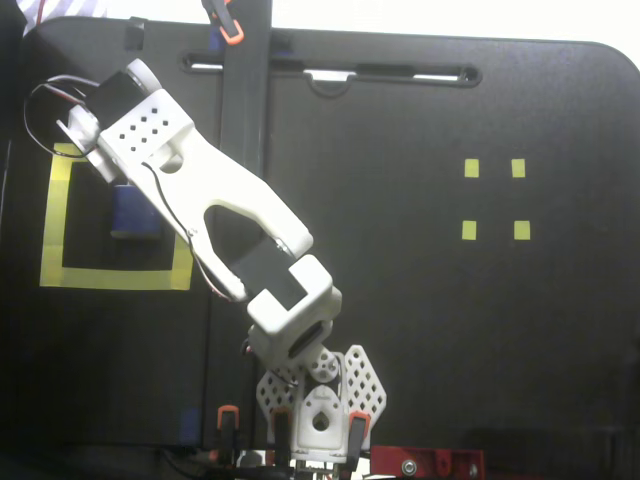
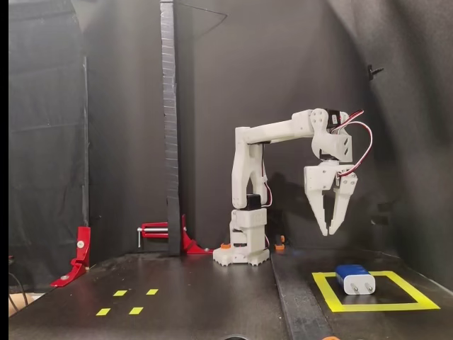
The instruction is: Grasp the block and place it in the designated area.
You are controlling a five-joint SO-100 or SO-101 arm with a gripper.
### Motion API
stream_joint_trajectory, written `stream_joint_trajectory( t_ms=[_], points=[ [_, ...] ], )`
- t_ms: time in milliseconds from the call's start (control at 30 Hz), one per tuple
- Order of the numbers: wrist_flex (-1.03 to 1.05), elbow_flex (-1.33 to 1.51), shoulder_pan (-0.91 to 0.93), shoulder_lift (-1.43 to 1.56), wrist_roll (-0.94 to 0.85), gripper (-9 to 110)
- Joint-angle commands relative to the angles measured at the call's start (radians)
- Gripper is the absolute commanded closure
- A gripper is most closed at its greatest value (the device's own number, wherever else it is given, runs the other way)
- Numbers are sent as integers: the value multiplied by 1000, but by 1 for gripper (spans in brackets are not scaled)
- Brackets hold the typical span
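I saw the block [image 2: 356, 279] lying flat on the black surface inside the designated area [image 2: 327, 291], with its two pale prongs facing the camera in a fixed view. It sat toward the left half of the yellow outline there, close to the tape but inside it. In a fixed view from above, the block [image 1: 131, 214] showed as a dark-blue patch within the tape square [image 1: 115, 275] near the left edge of the counter [image 1: 420, 330], partly covered by the white arm [image 1: 215, 205] reaching over it.

The jaws [image 2: 329, 231] hung in the air above the block, well clear of it, pointing down. I saw the two white fingers slightly parted, with a narrow gap between the tips, and nothing held between them. From above I could not make out the fingertips, since the wrist housing hid them.

The arm's base [image 2: 242, 248] stood near the middle of the counter's far edge in the side-on fixed view. Four tiny yellow squares [image 1: 493, 199] lay well apart from the tape square, toward the right side of the counter from above. A red clamp [image 2: 80, 251] sat at the counter's left edge in the side-on view.
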Motion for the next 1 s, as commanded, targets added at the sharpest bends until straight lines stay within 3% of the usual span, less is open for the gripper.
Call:
stream_joint_trajectory(
  t_ms=[0, 400, 700, 967],
  points=[
    [-14, -21, 3, 37, 89, 101],
    [-11, -21, 63, 35, 775, 101],
    [-9, -21, 120, 35, 824, 102],
    [-18, -21, 308, 51, 813, 102]
  ],
)
